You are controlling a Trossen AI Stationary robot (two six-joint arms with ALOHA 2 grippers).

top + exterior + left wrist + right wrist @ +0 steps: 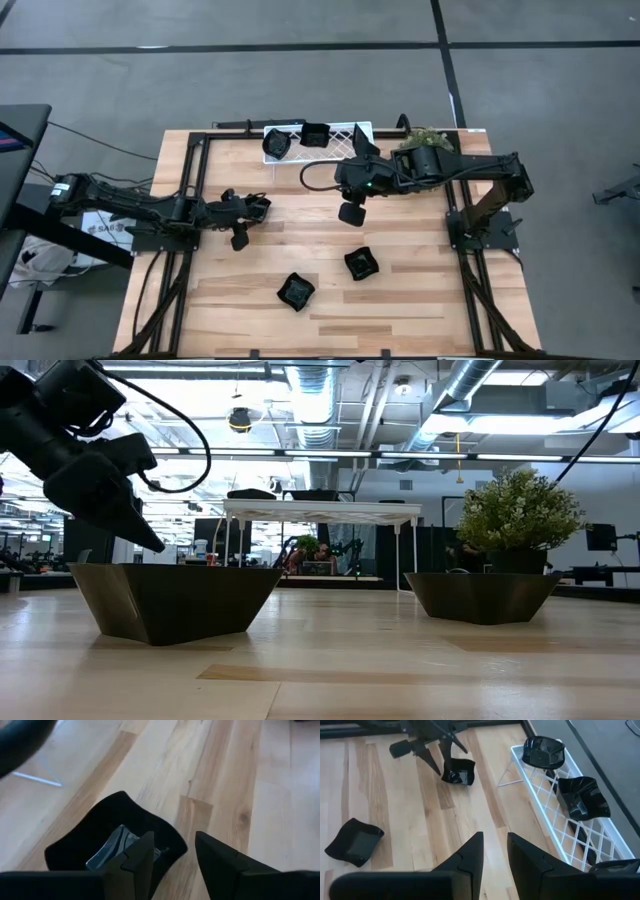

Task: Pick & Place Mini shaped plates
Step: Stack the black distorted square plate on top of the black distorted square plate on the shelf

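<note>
**Plates on table and tray; left gripper at one plate**

- Table (400, 300): light wood. Two black plates lie loose on its near half, one (296, 291) toward the left, one (361, 264) just right of it and apart.
- Tray (345, 135): white lattice, at the far edge. Two plates rest on it, a rounder one (276, 146) and a squarish one (315, 134); the right wrist view hints at a third dark thing at the tray's end, unclear.
- Plant (425, 135): green, beside the tray.
- Left gripper (250, 207): low over the table's left middle, fingers slightly parted, straddling the rim of a plate (107, 840); whether they pinch it cannot be told.
- Right gripper (352, 210): above mid-table, near the tray, fingers narrowly parted, holding nothing.
</note>
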